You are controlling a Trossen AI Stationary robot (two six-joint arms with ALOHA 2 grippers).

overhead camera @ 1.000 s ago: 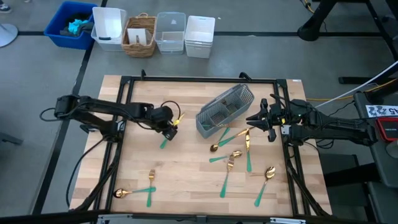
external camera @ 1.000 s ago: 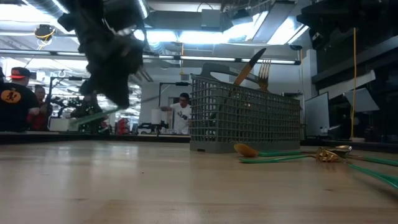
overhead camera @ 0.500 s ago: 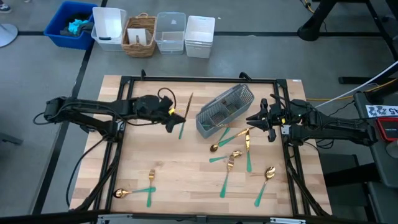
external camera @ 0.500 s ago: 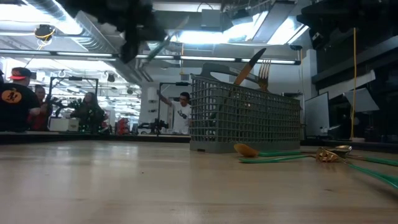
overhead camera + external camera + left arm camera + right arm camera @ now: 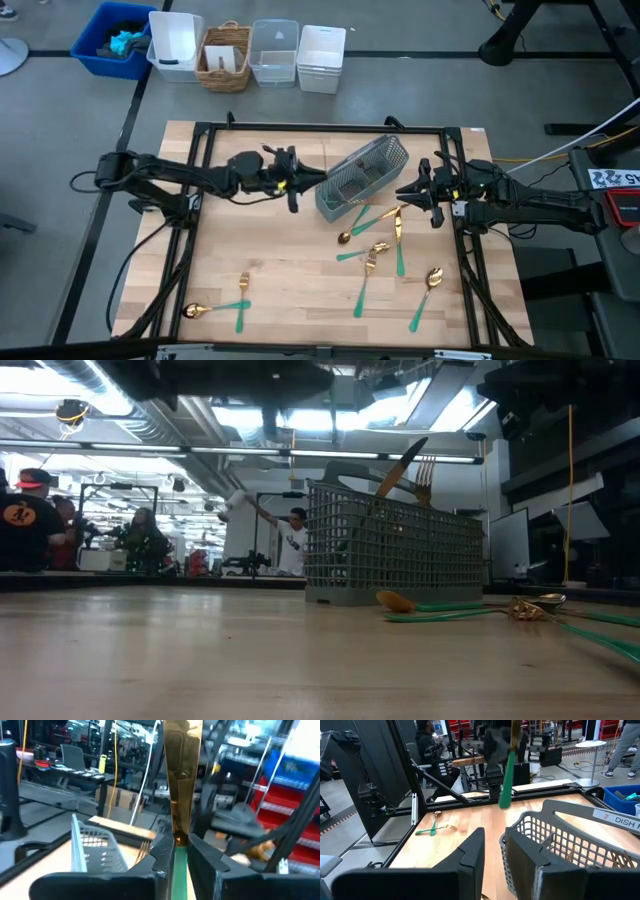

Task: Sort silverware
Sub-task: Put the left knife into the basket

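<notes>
Left gripper (image 5: 291, 186): you see it raised above the table, just beside the caddy's near end, pinching a knife.
Knife (image 5: 182, 780): held by its teal handle between the left fingers (image 5: 162, 852); in the left wrist view the gold blade sticks out past the fingertips. In the right wrist view the green handle (image 5: 506, 782) hangs down under the left gripper.
Right gripper (image 5: 404, 191): you find it on the caddy's other side, near the table's right edge, holding nothing; its fingers (image 5: 470, 855) stand apart in the right wrist view.
Caddy (image 5: 362, 178): grey plastic grid, lying at an angle in the upper middle of the table. In the low view a knife blade (image 5: 402, 466) and a fork head (image 5: 426, 470) stick up out of it.
Loose pieces, right: you have several forks and spoons lying on the wood just below the caddy, among them a spoon (image 5: 424, 291) nearest the right edge and a fork (image 5: 364, 283) toward the middle.
Loose pieces, left: a spoon (image 5: 212, 309) and a fork (image 5: 241, 301) lie touching or crossing near the table's lower left corner, well apart from the rest.
Table (image 5: 290, 270): light wood inside a black frame.
Bins (image 5: 247, 50): a row of containers on the floor beyond the table's far edge.
Room: people (image 5: 290, 540) show in the background of the low view.
</notes>
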